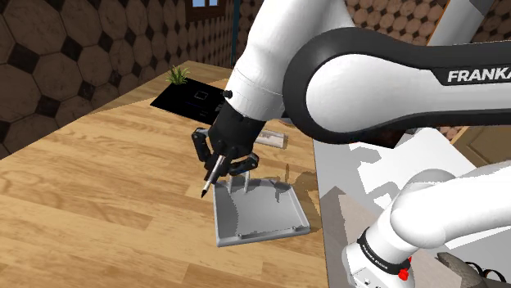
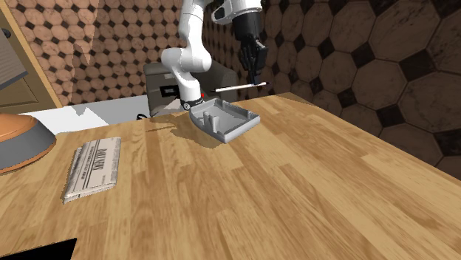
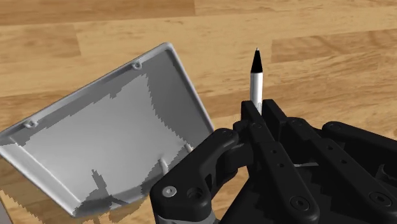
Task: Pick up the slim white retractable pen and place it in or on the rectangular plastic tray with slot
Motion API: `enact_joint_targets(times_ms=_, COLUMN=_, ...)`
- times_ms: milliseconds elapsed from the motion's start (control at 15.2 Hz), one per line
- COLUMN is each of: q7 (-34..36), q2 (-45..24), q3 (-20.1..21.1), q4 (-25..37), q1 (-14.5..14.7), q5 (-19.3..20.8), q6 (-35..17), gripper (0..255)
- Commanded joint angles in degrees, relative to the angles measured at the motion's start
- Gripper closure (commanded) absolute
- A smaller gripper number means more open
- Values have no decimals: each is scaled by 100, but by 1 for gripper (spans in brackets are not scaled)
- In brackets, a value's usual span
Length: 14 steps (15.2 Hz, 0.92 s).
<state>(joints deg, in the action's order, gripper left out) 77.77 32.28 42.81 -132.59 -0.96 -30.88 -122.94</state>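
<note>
My black gripper (image 1: 219, 168) is shut on a slim white pen (image 1: 211, 176) with a dark tip, held in the air. In the shoulder view the pen slants down past the far left corner of the grey rectangular tray (image 1: 260, 214). In the second exterior view the pen (image 2: 238, 87) lies almost level under the gripper (image 2: 255, 77), above the tray (image 2: 224, 120). From the wrist camera, the pen (image 3: 256, 86) sticks out beyond the fingers (image 3: 264, 137), with the tray (image 3: 108, 127) lying beside it on the wooden table.
The table is light wood (image 1: 98, 196). A folded newspaper (image 2: 92, 167) and an orange-brown bowl (image 2: 18, 140) sit at the second exterior view's left. A black mat with a small green plant (image 1: 178, 75) lies at the far end. The white stand (image 1: 393, 188) borders the table.
</note>
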Motion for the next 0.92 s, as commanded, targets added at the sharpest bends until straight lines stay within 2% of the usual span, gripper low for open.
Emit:
enact_joint_targets(times_ms=0, q7=-179, q2=491, q3=-319, q4=-387, q1=265, q5=-192, q6=180, gripper=255)
enact_joint_targets(times_ms=462, q7=-439, q2=2115, q3=-1202, q4=-1467, q1=980, q5=-338, q6=982, gripper=255)
enact_joint_targets(times_ms=858, q7=-528, q2=2088, q3=-1010, q4=-1882, q1=1065, q5=-549, q6=546, gripper=255)
